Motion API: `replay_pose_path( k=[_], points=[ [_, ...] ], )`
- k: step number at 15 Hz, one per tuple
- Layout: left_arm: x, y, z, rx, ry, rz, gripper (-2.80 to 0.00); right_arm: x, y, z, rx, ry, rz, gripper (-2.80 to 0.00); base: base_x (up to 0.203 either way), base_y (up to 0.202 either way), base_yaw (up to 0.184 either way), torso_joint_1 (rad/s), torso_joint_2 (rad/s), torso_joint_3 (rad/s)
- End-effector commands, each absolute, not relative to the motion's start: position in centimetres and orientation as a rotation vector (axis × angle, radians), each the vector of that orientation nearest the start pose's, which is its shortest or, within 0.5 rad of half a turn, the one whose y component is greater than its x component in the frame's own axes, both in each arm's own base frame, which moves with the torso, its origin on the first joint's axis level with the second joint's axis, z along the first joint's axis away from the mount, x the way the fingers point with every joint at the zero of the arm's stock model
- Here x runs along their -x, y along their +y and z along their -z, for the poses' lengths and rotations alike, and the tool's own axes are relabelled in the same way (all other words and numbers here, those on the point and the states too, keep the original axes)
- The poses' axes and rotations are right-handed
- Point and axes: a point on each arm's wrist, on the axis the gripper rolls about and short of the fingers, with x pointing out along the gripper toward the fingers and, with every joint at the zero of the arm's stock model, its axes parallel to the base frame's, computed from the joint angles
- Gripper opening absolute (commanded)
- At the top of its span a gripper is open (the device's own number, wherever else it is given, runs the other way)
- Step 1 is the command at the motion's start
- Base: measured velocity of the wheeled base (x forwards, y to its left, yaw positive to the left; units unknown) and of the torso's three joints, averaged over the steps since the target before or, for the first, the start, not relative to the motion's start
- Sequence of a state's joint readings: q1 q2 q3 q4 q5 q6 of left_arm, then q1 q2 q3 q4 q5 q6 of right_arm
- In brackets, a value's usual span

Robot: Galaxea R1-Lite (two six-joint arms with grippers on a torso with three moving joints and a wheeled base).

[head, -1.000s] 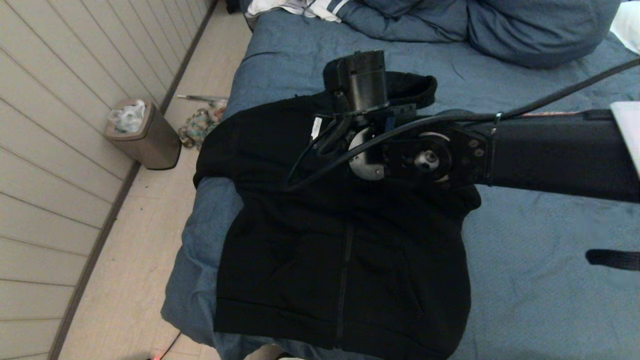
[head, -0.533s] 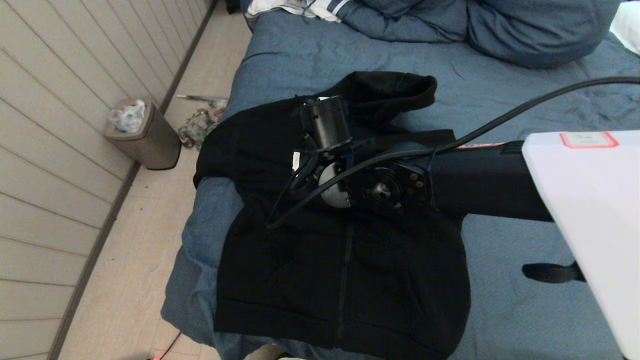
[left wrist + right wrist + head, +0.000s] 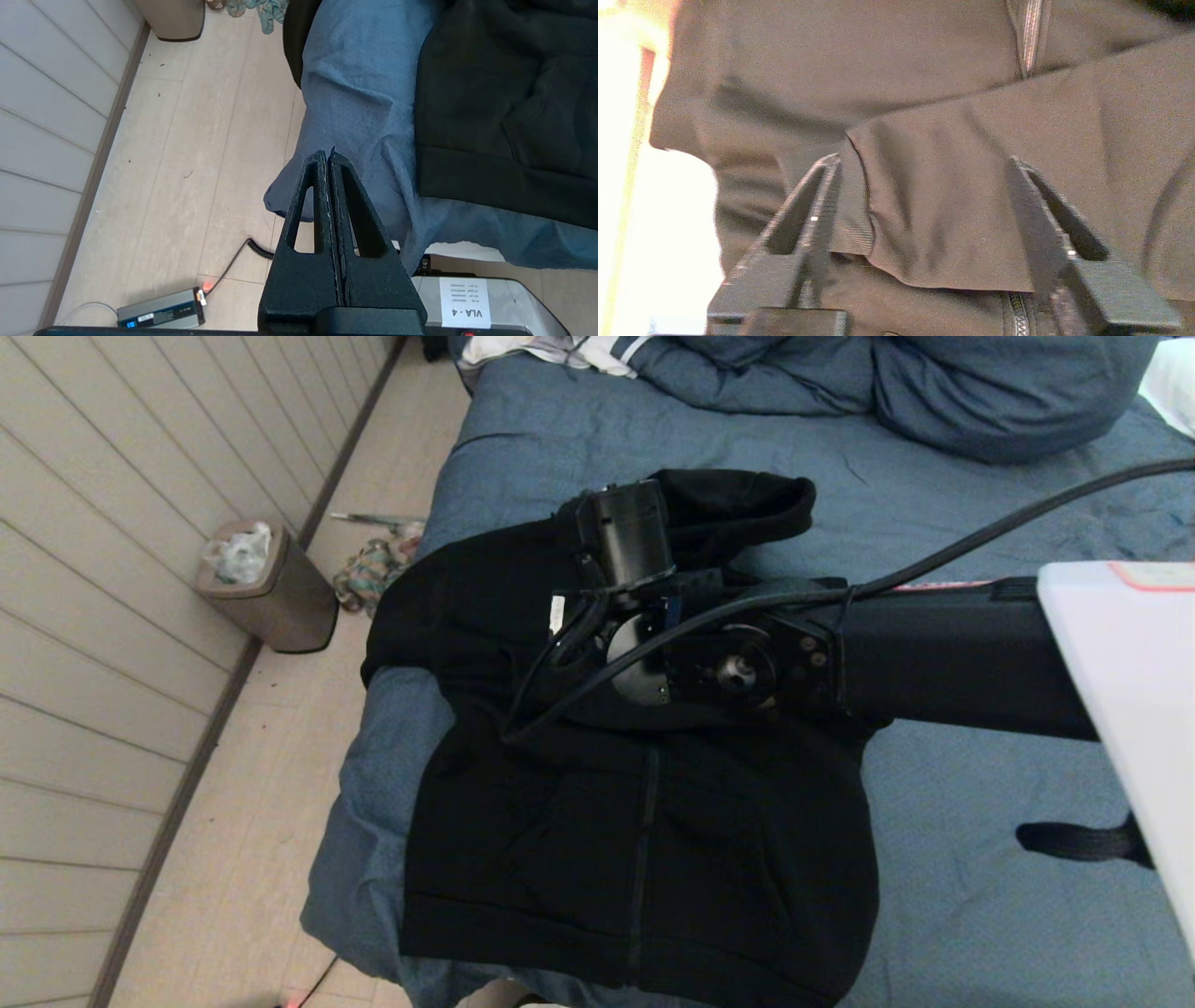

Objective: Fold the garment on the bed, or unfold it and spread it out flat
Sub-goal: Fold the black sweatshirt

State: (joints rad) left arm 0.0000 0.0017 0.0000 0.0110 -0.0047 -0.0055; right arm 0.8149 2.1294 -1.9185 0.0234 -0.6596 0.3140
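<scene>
I have the plain black, thick-fabric zip-front hooded sweatshirt [image 3: 644, 803] lying front-up near the left edge of the wide bed under its wrinkled slate-blue duvet [image 3: 980, 784], hood toward the pillows and ribbed hem toward me. One sleeve is folded across the chest: in the right wrist view its ribbed cuff [image 3: 852, 219] lies past the zipper [image 3: 1029, 32], to the left, which I judge is why the body looks so compact, a fold partly made.

My right claw [image 3: 924, 205] hangs just over that cuff with its fingers spread wide and nothing between them but cloth lying free; I read it as released, the sleeve laid where I want it. Whether the fingertips touch the fabric I cannot tell.

My left claw [image 3: 329, 158] is parked off the bed's corner, above the floor, clenched on nothing.

Writing: a white label on the grey machine housing [image 3: 465, 303] reads "VLA - 4", shown upside down; smaller lines there are illegible.
</scene>
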Motion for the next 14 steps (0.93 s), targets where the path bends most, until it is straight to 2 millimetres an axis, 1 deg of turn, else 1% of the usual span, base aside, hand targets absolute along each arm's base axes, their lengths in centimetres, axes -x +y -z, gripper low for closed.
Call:
replay_pose_path(
  k=[1, 2, 4, 5, 6, 8, 10, 11, 13, 14],
  points=[
    [2.2, 0.0, -7.4, 0.006, 0.017, 0.005, -2.8, -30.4, 30.2, -28.7, -0.184, 0.166, -0.127, 0.0, 0.0, 0.0, 0.0, 0.0, 0.0, 0.0],
    [2.2, 0.0, -7.4, 0.006, 0.017, 0.005, -2.8, -30.1, 29.8, -29.3, -0.189, 0.16, -0.128, -2.8, 0.0, 0.0, 0.0, 0.0, 0.0, 0.0],
    [2.2, 0.0, -7.4, 0.006, 0.017, 0.005, -2.8, -29.1, 28.4, -30.7, -0.203, 0.143, -0.124, -2.8, 0.0, 0.0, 0.0, 0.0, 0.0, 0.0],
    [2.2, 0.0, -7.4, 0.006, 0.017, 0.005, -2.8, -28.6, 27.3, -31.2, -0.201, 0.146, -0.114, -2.8, 0.0, 0.0, 0.0, 0.0, 0.0, 0.0],
    [2.2, 0.0, -7.4, 0.006, 0.017, 0.005, -2.8, -28.7, 25.5, -31.2, -0.192, 0.163, -0.081, -2.8, 0.0, 0.0, 0.0, 0.0, 0.0, 0.0],
    [2.2, 0.0, -7.4, 0.005, 0.016, 0.005, -2.8, -29.4, 21.5, -30.3, -0.186, 0.203, -0.001, -2.8, 0.0, 0.0, 0.0, 0.0, 0.0, 0.0],
    [2.2, 0.0, -7.4, -0.003, 0.016, 0.005, -2.8, -29.5, 17.2, -29.6, -0.208, 0.242, 0.066, -2.8, 0.0, 0.0, 0.0, 0.0, 0.0, 0.0],
    [2.3, 0.0, -7.4, -0.006, 0.015, 0.002, -2.8, -29.2, 14.9, -29.6, -0.221, 0.249, 0.096, -2.8, 0.0, 0.0, 0.0, 0.0, 0.0, 0.0],
    [2.3, 0.0, -7.6, -0.019, 0.028, 0.004, -2.8, -27.6, 10.3, -30.4, -0.256, 0.241, 0.138, -2.8, 0.0, 0.0, 0.0, 0.0, 0.0, 0.0],
    [2.3, 0.0, -8.5, -0.013, 0.021, 0.011, -2.8, -26.8, 7.9, -30.3, -0.269, 0.249, 0.155, -2.8, 0.0, 0.0, 0.0, 0.0, 0.0, 0.0]
  ],
)
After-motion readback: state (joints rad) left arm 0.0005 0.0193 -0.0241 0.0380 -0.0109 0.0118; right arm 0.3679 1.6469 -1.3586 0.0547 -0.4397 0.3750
